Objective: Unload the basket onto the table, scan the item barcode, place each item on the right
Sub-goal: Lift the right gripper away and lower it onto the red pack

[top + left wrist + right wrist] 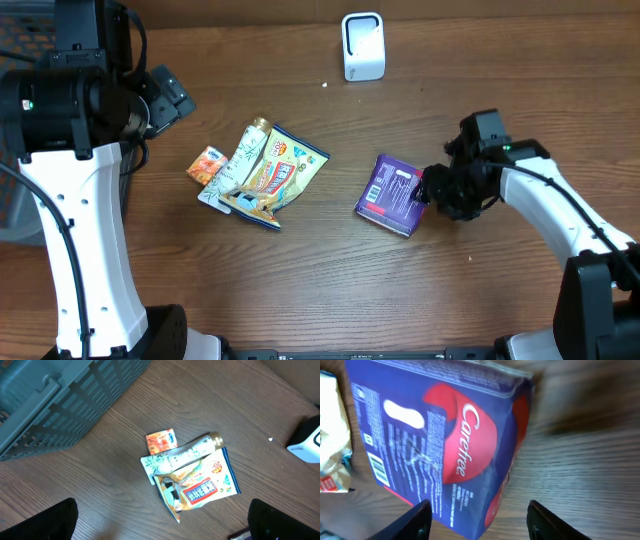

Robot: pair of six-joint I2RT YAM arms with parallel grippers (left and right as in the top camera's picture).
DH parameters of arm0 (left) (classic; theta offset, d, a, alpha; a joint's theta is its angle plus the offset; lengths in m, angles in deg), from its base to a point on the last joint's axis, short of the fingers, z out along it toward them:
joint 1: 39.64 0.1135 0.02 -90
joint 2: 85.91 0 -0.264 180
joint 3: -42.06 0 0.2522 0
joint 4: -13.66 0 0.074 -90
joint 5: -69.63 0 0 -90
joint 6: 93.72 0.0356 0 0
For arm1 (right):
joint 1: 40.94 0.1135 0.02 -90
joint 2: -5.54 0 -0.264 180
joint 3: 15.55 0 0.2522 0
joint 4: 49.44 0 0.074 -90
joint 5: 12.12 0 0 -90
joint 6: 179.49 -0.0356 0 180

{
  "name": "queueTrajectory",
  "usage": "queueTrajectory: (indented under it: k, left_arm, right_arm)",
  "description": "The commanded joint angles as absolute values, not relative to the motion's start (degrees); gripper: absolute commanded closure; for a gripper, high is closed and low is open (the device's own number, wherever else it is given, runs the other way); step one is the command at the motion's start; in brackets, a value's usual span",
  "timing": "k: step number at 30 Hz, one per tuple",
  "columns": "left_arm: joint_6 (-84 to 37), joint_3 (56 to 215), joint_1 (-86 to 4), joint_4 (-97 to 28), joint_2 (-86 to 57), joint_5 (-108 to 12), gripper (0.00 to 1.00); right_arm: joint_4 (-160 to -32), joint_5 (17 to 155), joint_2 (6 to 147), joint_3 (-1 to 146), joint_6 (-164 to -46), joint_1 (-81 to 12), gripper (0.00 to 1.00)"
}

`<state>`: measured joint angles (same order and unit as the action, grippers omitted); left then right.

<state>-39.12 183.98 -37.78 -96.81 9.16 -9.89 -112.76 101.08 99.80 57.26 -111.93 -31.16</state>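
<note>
A purple Carefree box (392,193) lies flat on the wooden table, right of centre. In the right wrist view the box (445,440) fills about half the frame, its barcode (378,470) on the upward face at the left. My right gripper (425,190) is at the box's right edge. Its jaws (479,510) stand open around the near corner, and the right finger is well clear of the box. My left gripper (165,100) hovers high at the left, wide open (160,525) with nothing in it. The white scanner (363,45) stands at the back of the table.
Left of centre lies a pile: a snack pouch (283,172), a pale tube (243,150) and a small orange sachet (207,165). A grey-blue slatted crate (55,400) sits on the table's left side. The scanner (306,440) shows at the left wrist view's right edge.
</note>
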Motion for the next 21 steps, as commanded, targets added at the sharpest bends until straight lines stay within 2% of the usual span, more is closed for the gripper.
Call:
queueTrajectory:
  k: [1, 8, 12, 17, 21]
  left_arm:
    - [-38.00, 184.11, -37.78, -96.91, 9.60, -10.11, 0.00]
    - [-38.00, 184.11, -37.78, -96.91, 9.60, -10.11, 0.00]
    - [-38.00, 184.11, -37.78, -96.91, 9.60, -10.11, 0.00]
    - [-38.00, 184.11, -37.78, -96.89, 9.60, -10.11, 0.00]
    - [-38.00, 184.11, -37.78, -96.91, 9.60, -10.11, 0.00]
  right_arm:
    - [-109.88, 106.17, 99.10, 54.44, -114.70, -31.36, 0.38]
    - [-98.49, 106.04, 99.23, 48.30, -121.11, -31.31, 0.39]
    - [-95.28, 106.04, 99.53, 47.60, -121.04, -31.31, 0.39]
    - [-89.99, 106.08, 99.53, 47.60, -121.06, -31.27, 0.56]
    - [-82.47, 106.26, 99.64, 47.62, -121.04, -31.27, 0.57]
